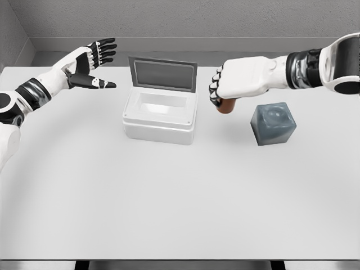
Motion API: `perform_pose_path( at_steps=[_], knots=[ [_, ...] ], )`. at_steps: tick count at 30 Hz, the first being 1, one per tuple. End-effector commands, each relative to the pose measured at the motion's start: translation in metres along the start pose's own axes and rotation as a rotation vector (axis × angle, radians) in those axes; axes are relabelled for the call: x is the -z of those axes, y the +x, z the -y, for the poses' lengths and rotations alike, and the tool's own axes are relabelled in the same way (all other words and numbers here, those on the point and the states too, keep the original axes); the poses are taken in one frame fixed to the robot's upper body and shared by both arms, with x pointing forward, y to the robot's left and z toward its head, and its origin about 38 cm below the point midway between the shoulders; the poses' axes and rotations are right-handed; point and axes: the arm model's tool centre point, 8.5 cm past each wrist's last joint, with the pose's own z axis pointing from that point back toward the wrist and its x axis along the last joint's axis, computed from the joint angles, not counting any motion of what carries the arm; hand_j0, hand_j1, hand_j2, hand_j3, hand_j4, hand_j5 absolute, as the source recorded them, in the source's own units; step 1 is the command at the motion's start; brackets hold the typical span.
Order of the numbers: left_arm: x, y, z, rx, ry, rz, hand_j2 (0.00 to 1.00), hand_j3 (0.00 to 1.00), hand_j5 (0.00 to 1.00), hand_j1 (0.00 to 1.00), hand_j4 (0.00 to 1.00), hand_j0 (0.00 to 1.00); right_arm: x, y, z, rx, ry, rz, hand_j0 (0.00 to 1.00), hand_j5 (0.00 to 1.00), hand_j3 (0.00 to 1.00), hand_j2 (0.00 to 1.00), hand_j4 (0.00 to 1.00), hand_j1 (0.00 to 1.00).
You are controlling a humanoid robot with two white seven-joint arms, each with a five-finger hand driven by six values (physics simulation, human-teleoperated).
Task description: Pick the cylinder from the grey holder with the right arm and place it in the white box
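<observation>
The right hand [233,84] is curled tight around the short brown cylinder [226,107], held above the white surface [169,197] between the open-lidded white box [160,115] and the grey cube-shaped holder [273,124]. The pick looks done; carrying over and releasing into the box remain. The left hand [90,66] hovers spread and empty, far left.

I can read no words, numbers or brand marks on anything here; every surface in front of me is plain.

White table [169,197], grey wall [180,17]
</observation>
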Motion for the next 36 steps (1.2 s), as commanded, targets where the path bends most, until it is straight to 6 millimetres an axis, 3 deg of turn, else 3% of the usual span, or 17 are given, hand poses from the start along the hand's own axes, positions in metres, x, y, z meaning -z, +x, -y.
perform_pose_path(
  at_steps=[1,17,36],
  knots=[
    [0.000,0.001,0.000,-0.004,0.001,0.004,1.00,1.00,1.00,1.00,1.00,1.00,0.008,0.003,0.006,-0.003,-0.017,0.015,0.52,0.52,0.52,0.52,0.52,0.52],
    [-0.002,0.000,-0.011,-0.009,0.027,-0.011,1.00,1.00,1.00,1.00,1.00,1.00,0.026,0.005,0.032,-0.030,-0.064,0.044,0.52,0.52,0.52,0.52,0.52,0.52],
    [-0.001,0.002,-0.010,-0.004,0.023,-0.005,1.00,1.00,1.00,1.00,1.00,1.00,0.053,-0.008,0.042,0.014,-0.082,0.045,0.53,0.53,0.53,0.53,0.53,0.53]
  ],
)
